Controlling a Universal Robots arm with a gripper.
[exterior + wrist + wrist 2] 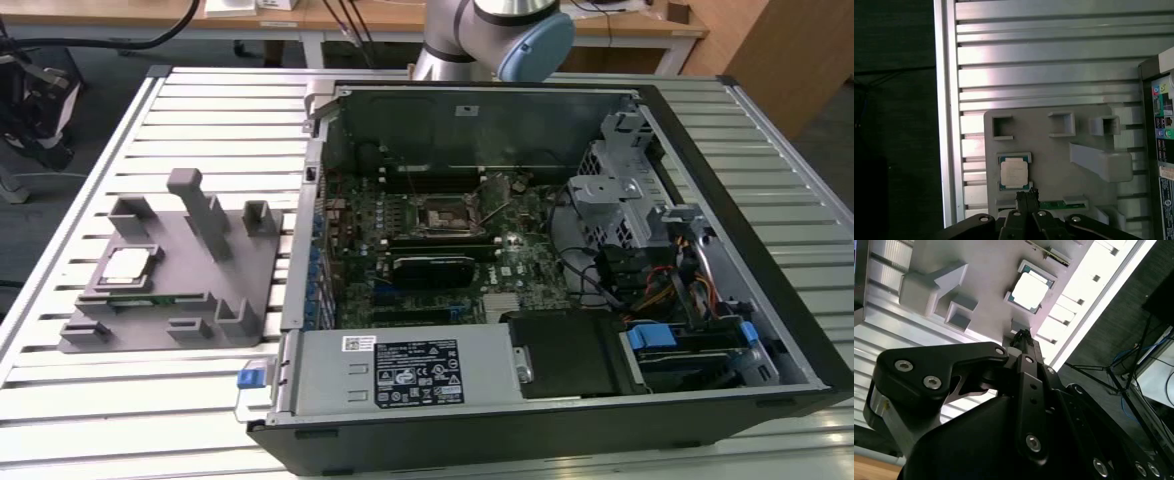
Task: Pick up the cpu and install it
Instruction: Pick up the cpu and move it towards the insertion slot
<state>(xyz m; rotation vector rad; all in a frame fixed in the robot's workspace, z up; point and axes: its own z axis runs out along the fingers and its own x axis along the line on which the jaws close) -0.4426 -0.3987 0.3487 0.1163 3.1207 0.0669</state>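
On the exterior view's left, the cpu (pixel 127 264) lies flat in a square pocket of a grey holder (pixel 200 300) on the slatted surface (pixel 80 400) (print on its pale top is too small to read). To the right stands an open computer case (pixel 507 130), with a white sticker (pixel 416 372) on its power supply (pixel 334 372). In both wrist views the claw (pixel 1026 196) (pixel 1023 335) hovers near the cpu without touching it, fingers pressed together and empty.

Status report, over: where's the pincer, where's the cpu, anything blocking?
Pincer shut, empty, off the cpu. Cpu flat in its pocket on the gray holder, not yet picked. Nothing between them.
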